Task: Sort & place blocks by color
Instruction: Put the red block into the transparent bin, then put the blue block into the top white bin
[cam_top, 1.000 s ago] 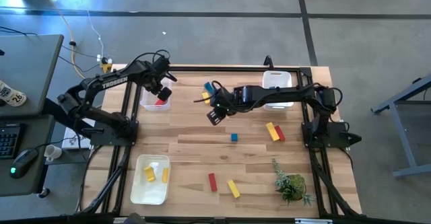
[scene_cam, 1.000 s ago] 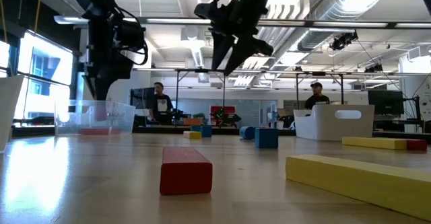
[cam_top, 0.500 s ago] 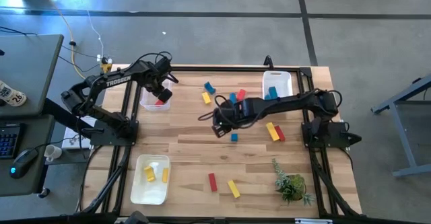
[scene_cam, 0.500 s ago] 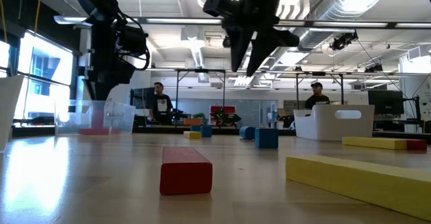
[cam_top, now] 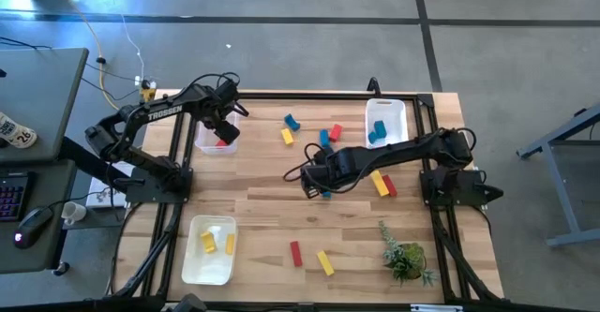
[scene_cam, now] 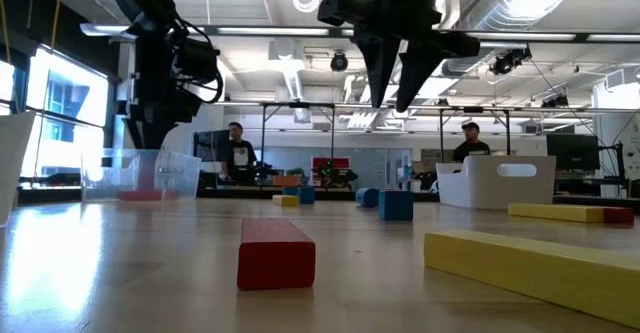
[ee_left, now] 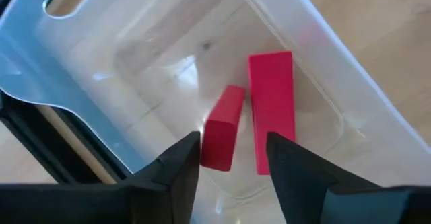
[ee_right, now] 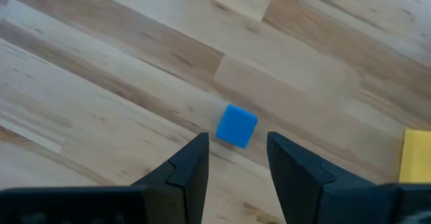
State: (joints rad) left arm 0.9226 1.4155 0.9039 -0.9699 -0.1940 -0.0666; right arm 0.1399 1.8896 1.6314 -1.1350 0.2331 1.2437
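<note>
My left gripper [ee_left: 232, 162] hangs open over the clear bin [cam_top: 202, 141] at the table's far left. One red block lies on the bin's floor and another stands upright below its fingers, which touch neither. My right gripper [ee_right: 236, 165] is open above the middle of the table, fingers pointing down. A blue cube [ee_right: 236, 125] rests on the wood just beyond its fingertips, untouched. In the low view this gripper [scene_cam: 398, 91] hangs well above the cube [scene_cam: 395, 205]. More loose blocks [cam_top: 325, 136] in blue, yellow and red lie farther back.
A white bin [cam_top: 397, 113] with blue blocks stands at the far right. A white tray [cam_top: 192, 256] holding yellow blocks sits near left. A yellow and a red bar [cam_top: 383, 184] lie right of centre, and a red [cam_top: 295, 253] and a yellow bar [cam_top: 324, 262] near the front. A plant [cam_top: 405, 256] stands near right.
My right gripper has swung from beside the far cluster of blocks toward the table's near edge and a little to the right. It now hangs over the blue cube, and the blocks it covered show again. My left gripper has let go of a red block, which now sits lower in the clear bin; the other blocks have stayed put.
</note>
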